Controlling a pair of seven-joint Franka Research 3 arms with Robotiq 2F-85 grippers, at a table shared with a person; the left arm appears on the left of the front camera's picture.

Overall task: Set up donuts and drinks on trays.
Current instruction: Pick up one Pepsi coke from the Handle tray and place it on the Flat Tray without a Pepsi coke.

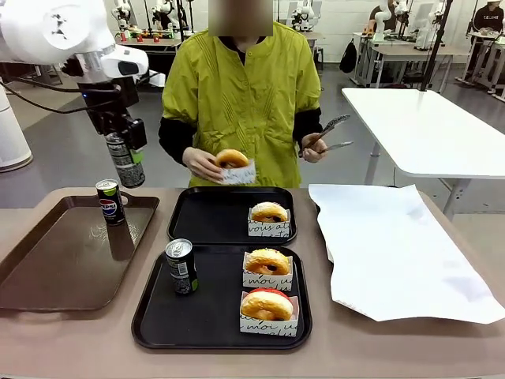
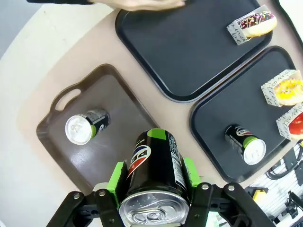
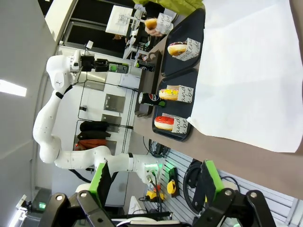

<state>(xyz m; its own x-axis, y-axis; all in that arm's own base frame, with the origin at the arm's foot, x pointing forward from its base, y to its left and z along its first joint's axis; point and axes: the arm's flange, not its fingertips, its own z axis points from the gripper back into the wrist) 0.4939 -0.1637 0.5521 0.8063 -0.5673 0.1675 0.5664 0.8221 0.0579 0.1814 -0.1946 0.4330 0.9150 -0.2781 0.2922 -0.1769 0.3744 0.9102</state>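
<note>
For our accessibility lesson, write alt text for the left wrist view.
The left gripper clamps a dark, silver-topped soda can above a brown handled tray where another can stands. Beyond lie two black plastic trays, with a third can and three iced donuts.

The right tool (image 3: pixel 154 189) points out over the table (image 3: pixel 265 163), and its two green pads (image 3: pixel 210 182) are wide apart with nothing between them. A big white paper sheet (image 3: pixel 241 71) lies on the table. Beside it sit two black trays. The near tray (image 3: pixel 182 135) has a red donut (image 3: pixel 164 122), a yellow donut (image 3: pixel 169 93) and a dark can (image 3: pixel 151 99) standing up. The far tray (image 3: pixel 191 28) has one donut (image 3: pixel 178 48) in a white paper holder. A person's hand (image 3: pixel 152 29) holds another donut (image 3: pixel 151 22). Farther off, the other white arm (image 3: pixel 57 94) holds a can (image 3: pixel 121 68) up in the air.
</note>
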